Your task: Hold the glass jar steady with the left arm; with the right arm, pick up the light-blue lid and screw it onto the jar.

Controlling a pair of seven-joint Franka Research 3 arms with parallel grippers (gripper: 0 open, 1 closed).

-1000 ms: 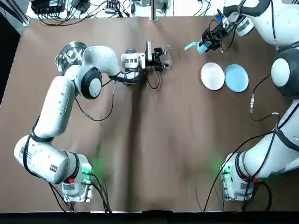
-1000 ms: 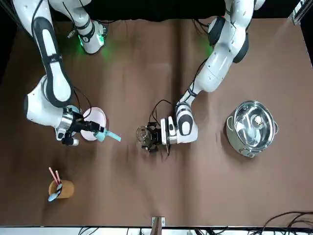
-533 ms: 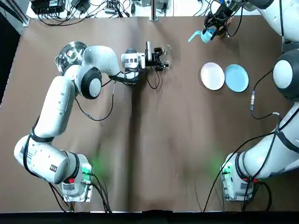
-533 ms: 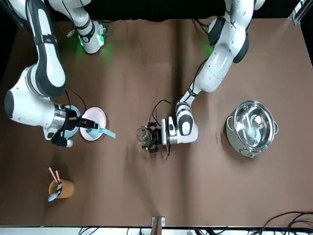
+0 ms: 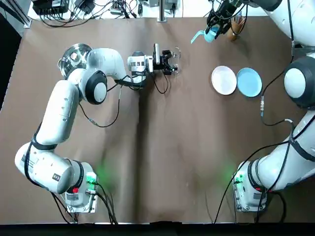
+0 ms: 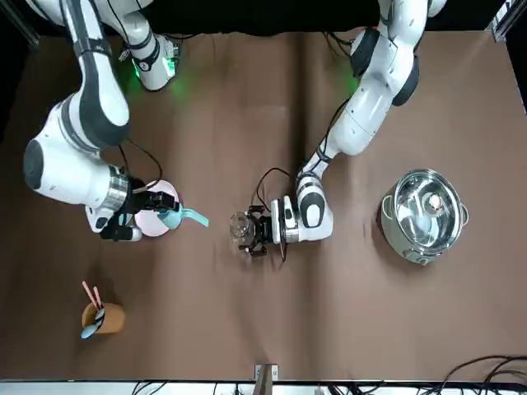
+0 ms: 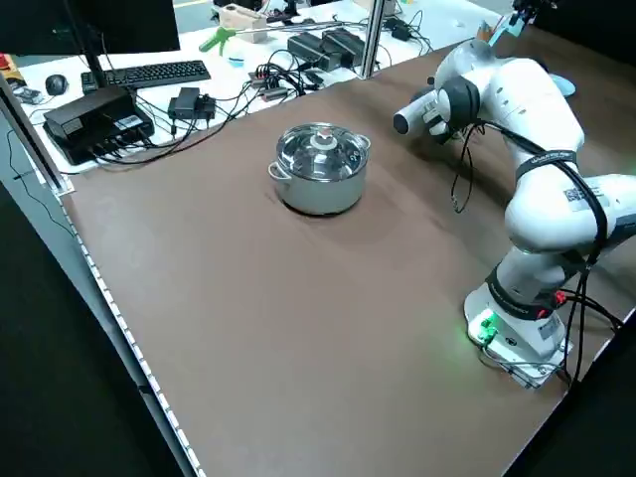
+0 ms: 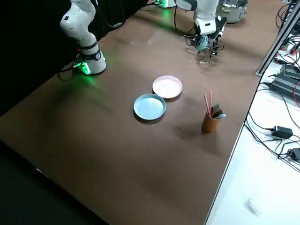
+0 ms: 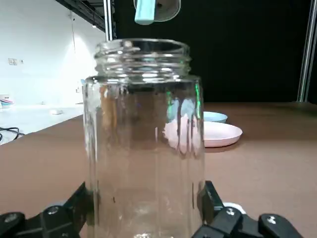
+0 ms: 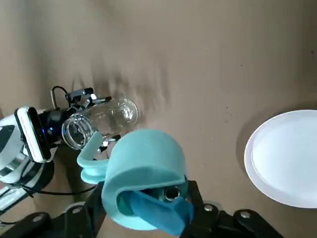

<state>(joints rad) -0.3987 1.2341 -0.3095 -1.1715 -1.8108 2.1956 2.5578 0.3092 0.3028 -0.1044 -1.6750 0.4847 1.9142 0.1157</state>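
Observation:
The clear glass jar [image 5: 173, 54] stands upright near the table's far edge, its threaded mouth bare. My left gripper [image 5: 170, 55] is shut on the jar low on its body; the left wrist view shows the jar [image 9: 143, 144] filling the space between the fingers. My right gripper [image 5: 214, 30] is raised to the right of the jar and shut on the light-blue lid [image 5: 210, 33], which has a loop handle sticking out toward the jar. In the right wrist view the lid [image 10: 143, 171] hangs above the table, off to one side of the jar [image 10: 101, 121]. The front view shows lid [image 6: 173, 216] and jar [image 6: 240, 228] apart.
A steel pot [image 5: 74, 55] with a glass cover sits left of the jar. A white plate [image 5: 224, 79] and a light-blue plate [image 5: 249, 81] lie side by side on the right. A brown cup [image 6: 100, 316] holding utensils stands near the far right edge.
My right gripper has carried the lid up toward the far edge, then left toward the jar. The left gripper and jar have not moved.

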